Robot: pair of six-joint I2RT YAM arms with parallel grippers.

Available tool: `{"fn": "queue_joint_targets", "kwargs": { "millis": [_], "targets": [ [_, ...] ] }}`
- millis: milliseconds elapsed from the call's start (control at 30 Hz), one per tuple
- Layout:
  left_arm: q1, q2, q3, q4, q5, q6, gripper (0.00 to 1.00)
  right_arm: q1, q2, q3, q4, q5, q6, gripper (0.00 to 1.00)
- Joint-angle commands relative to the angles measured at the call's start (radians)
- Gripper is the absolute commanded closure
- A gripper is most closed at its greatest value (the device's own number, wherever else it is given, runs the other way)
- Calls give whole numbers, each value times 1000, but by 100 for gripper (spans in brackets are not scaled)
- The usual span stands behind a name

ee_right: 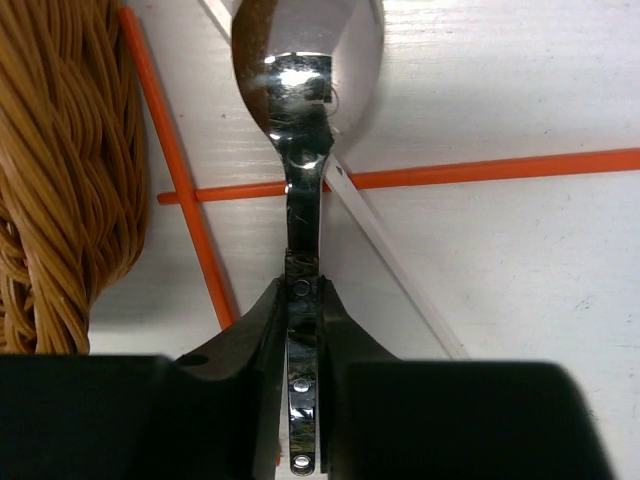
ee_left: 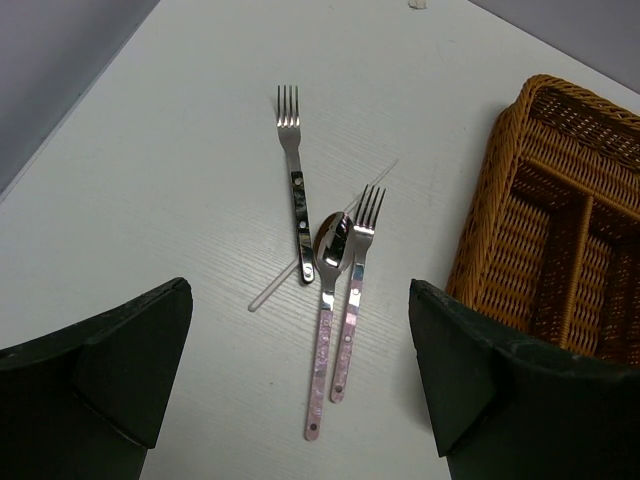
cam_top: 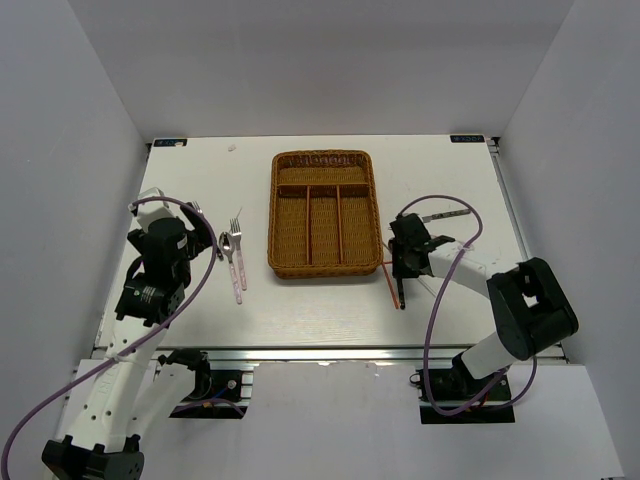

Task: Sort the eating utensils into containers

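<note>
"Utensils on the left side: what was seen there?"

"A dark-handled silver fork (ee_left: 296,200), a pink-handled silver spoon (ee_left: 324,330) and a pink-handled silver fork (ee_left: 352,310) were laid close together on the white table (ee_left: 150,150), with a thin white chopstick (ee_left: 272,291) crossed beneath them. The left gripper (ee_left: 298,300) was poised above them, spread wide, with nothing between its fingers."

"And the rectangular brown woven wicker tray (cam_top: 325,268)?"

"It was set mid-table between the two arms, with its wide section at the far end and three narrow ones nearer."

"What was gripped on the right?"

"A dark-handled silver spoon (ee_right: 305,60) was clamped by its handle in the right gripper (ee_right: 303,300), which was closed tight on it just beside the tray's right wall. Its neck was seen crossing over one of two thin red chopsticks (ee_right: 480,170) and a second white chopstick (ee_right: 390,250) on the table. Whether the bowl was touching the table could not be told."
</note>
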Motion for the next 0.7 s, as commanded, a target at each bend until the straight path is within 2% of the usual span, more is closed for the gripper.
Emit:
{"fn": "queue_joint_targets", "kwargs": {
  "millis": [0, 200, 533, 667],
  "targets": [
    [5, 1, -10, 14, 13, 11, 2, 6, 14, -28, 13, 12, 17, 88],
    [5, 7, -10, 14, 15, 11, 2, 7, -56, -6, -32, 68, 34, 100],
    [5, 10, -10, 17, 16, 13, 2, 7, -229, 113, -148, 95, 8, 100],
    [5, 16, -8, 15, 18, 13, 2, 9, -207, 202, -147, 65, -9, 100]
  ]
}}
